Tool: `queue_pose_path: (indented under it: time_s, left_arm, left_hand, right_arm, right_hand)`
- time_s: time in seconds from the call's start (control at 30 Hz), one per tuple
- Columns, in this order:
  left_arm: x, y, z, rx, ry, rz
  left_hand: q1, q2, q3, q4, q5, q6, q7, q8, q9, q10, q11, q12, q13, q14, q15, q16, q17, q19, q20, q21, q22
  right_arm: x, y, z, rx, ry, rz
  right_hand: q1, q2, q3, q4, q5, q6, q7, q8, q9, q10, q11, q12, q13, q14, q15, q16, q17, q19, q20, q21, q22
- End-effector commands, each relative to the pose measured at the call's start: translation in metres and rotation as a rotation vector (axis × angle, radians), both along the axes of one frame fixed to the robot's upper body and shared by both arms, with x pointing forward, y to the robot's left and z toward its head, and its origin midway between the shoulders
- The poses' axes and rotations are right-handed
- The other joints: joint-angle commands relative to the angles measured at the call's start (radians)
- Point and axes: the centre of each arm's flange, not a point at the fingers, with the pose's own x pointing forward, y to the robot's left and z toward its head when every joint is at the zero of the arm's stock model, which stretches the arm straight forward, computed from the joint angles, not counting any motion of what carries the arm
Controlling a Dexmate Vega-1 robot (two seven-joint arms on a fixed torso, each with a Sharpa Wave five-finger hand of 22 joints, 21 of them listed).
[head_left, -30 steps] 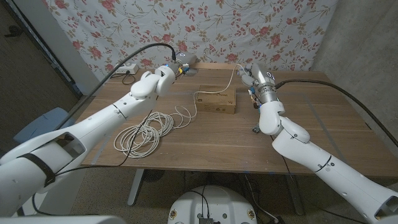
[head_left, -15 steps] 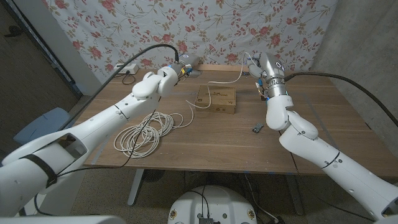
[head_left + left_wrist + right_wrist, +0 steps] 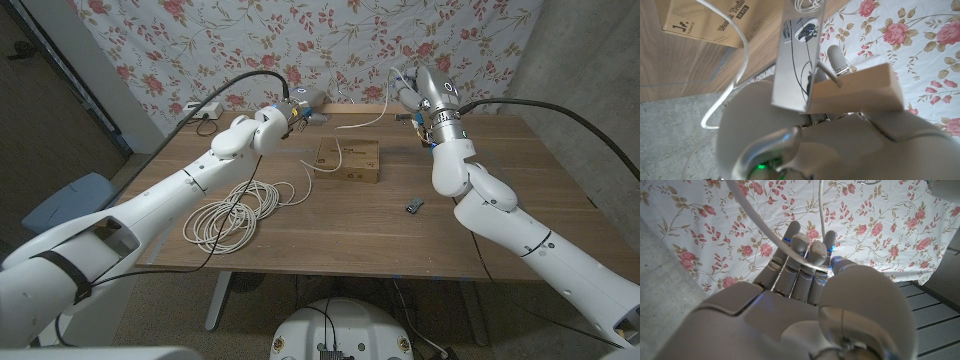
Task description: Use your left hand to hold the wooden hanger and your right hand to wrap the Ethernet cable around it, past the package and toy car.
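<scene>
Cable (image 3: 232,212): white, thin, loosely coiled

The flat brown cardboard package (image 3: 705,22) lying on the wooden table carries black print on its top face. In the left wrist view it shows at a slant: a small square logo near one corner and a bold line that seems to begin "Wooden Trai", running out of the frame. In the head view the print on the package (image 3: 349,158) is too small to read.
</scene>
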Motion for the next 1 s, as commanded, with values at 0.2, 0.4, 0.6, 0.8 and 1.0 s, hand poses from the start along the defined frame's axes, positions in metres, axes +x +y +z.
queue_pose_path:
  time_s: [0.2, 0.4, 0.6, 0.8, 1.0]
  left_arm:
    - [-0.012, -0.011, 0.000, 0.017, 0.052, -0.039]
    - [-0.016, -0.014, 0.000, 0.025, 0.056, -0.049]
    - [-0.020, -0.016, -0.001, 0.025, 0.062, -0.063]
    - [-0.026, -0.014, -0.001, 0.012, 0.077, -0.085]
    - [-0.033, -0.011, 0.000, -0.013, 0.091, -0.109]
  left_hand:
    - [-0.010, -0.007, -0.005, 0.000, 0.011, 0.047, -0.044, 0.009, -0.001, 0.001, -0.003, -0.008, -0.001, -0.010, 0.004, -0.006, -0.002, -0.004, -0.001, -0.008, 0.000]
    - [-0.011, -0.008, -0.006, 0.000, 0.016, 0.046, -0.045, 0.010, -0.001, 0.001, -0.002, -0.013, -0.007, -0.014, 0.002, -0.009, -0.001, -0.006, -0.002, -0.014, -0.001]
    - [-0.012, -0.009, -0.006, 0.000, 0.022, 0.048, -0.048, 0.010, -0.002, 0.001, -0.001, -0.017, -0.010, -0.017, 0.003, -0.016, -0.005, -0.007, -0.001, -0.021, -0.002]
    - [-0.014, -0.011, -0.007, 0.000, 0.028, 0.050, -0.047, 0.010, -0.005, -0.001, -0.003, -0.017, -0.006, -0.017, 0.004, -0.017, -0.001, -0.007, -0.002, -0.027, -0.002]
    - [-0.014, -0.012, -0.008, -0.001, 0.032, 0.053, -0.049, 0.011, -0.006, -0.001, 0.001, -0.019, -0.007, -0.018, 0.004, -0.021, -0.003, -0.008, -0.001, -0.029, -0.002]
  right_arm:
    - [-0.001, 0.003, 0.034, -0.079, -0.047, 0.038]
    - [0.000, 0.005, 0.045, -0.110, -0.048, 0.053]
    - [0.005, 0.004, 0.056, -0.145, -0.026, 0.048]
    - [0.016, 0.001, 0.061, -0.169, 0.024, 0.033]
    - [0.038, -0.009, 0.064, -0.156, 0.076, -0.005]
  right_hand:
    - [0.030, 0.029, -0.007, 0.004, 0.009, -0.001, -0.009, 0.014, 0.015, -0.073, -0.064, 0.017, 0.002, -0.013, -0.076, 0.017, 0.003, -0.011, -0.080, 0.015, 0.001]
    - [0.030, 0.029, -0.010, 0.006, 0.011, -0.001, -0.011, 0.017, 0.018, -0.079, -0.064, 0.024, 0.002, -0.018, -0.076, 0.024, 0.002, -0.015, -0.080, 0.020, 0.000]
    - [0.029, 0.028, -0.014, 0.008, 0.013, -0.004, -0.014, 0.019, 0.021, -0.089, -0.063, 0.033, 0.002, -0.025, -0.076, 0.032, 0.002, -0.026, -0.081, 0.025, -0.001]
    - [0.030, 0.026, -0.019, 0.008, 0.017, -0.007, -0.015, 0.020, 0.021, -0.103, -0.058, 0.034, -0.004, -0.038, -0.075, 0.041, 0.002, -0.029, -0.081, 0.034, -0.004]
    - [0.031, 0.027, -0.024, 0.010, 0.020, -0.011, -0.016, 0.021, 0.023, -0.102, -0.059, 0.027, -0.020, -0.046, -0.076, 0.051, 0.002, -0.033, -0.079, 0.042, -0.007]
